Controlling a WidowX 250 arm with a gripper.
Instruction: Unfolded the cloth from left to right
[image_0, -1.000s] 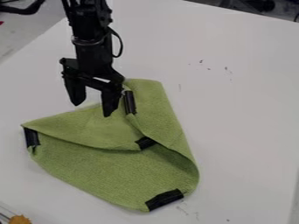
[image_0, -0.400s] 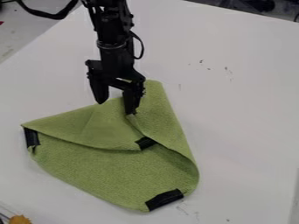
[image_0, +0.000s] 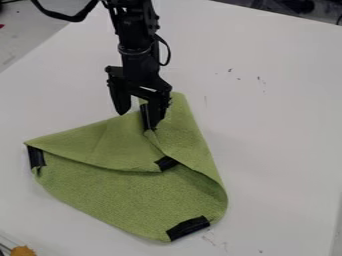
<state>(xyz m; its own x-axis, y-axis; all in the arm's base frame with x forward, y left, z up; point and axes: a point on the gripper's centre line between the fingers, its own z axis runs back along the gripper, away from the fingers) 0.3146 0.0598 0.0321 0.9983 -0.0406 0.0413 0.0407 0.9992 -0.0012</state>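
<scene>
The cloth (image_0: 127, 200) lies partly folded on the desk (image_0: 280, 130). The pincer (image_0: 137, 120) is open at its far edge. Probable step: align for grasp. Next, close on the folded layer, lift slightly and draw rightward.

You have a white table (image_0: 280, 130) under the work, with small dark marks (image_0: 260, 80) scattered on its right half and a few faint ones near the bottom. At your lower left corner sits a fuzzy orange thing (image_0: 23, 251). Beyond the table, you see grey floor (image_0: 23, 37) at upper left, a red speck (image_0: 2, 25) at the left edge, and dark objects (image_0: 297, 6) at upper right.
</scene>
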